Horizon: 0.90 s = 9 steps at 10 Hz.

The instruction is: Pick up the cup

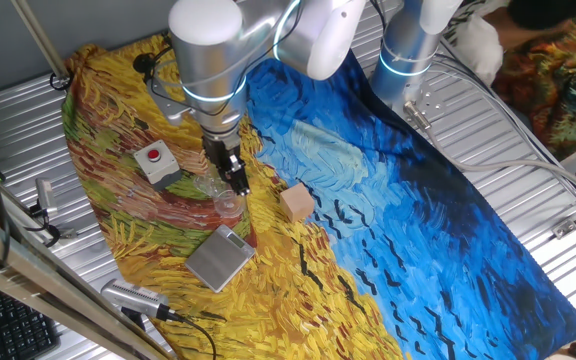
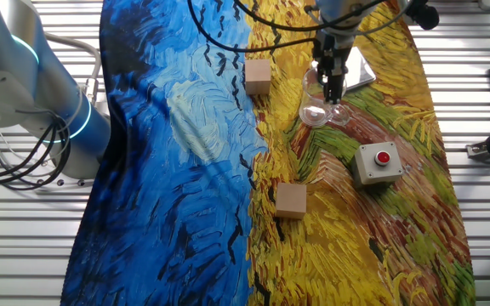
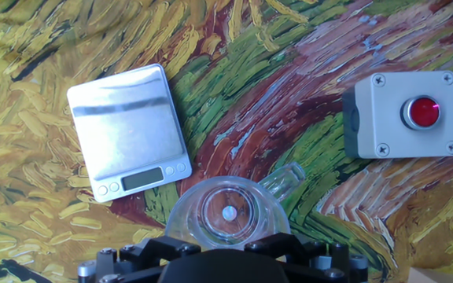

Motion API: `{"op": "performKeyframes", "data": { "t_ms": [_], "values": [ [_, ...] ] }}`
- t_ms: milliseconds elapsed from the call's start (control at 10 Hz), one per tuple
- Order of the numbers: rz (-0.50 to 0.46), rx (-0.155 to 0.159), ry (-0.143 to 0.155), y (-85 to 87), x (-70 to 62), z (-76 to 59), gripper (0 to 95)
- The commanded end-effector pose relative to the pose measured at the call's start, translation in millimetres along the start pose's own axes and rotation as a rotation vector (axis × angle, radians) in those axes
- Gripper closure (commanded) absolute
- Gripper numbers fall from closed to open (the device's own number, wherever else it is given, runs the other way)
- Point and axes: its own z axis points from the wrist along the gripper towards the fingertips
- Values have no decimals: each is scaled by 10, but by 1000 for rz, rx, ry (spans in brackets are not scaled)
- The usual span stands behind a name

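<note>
The cup (image 3: 228,211) looks light, slick and breakable, best pinched across its rim, though I can't tell how wide the fingers (image 1: 236,187) stand.

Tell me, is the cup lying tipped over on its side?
No, the cup stands upright on the painted cloth, its round rim facing straight up toward the hand camera.

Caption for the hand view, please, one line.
Hand view looking down: clear cup just ahead of the gripper body, silver scale to its left, grey button box to the right, on painted cloth.
</note>
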Motion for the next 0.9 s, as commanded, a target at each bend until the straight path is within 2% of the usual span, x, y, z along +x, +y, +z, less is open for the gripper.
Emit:
{"op": "performKeyframes", "data": {
  "t_ms": [100,900],
  "values": [
    [-1,0,-2,-6,-1,6,0],
    [-4,-1,-6,-14,7,26,0]
  ]
}}
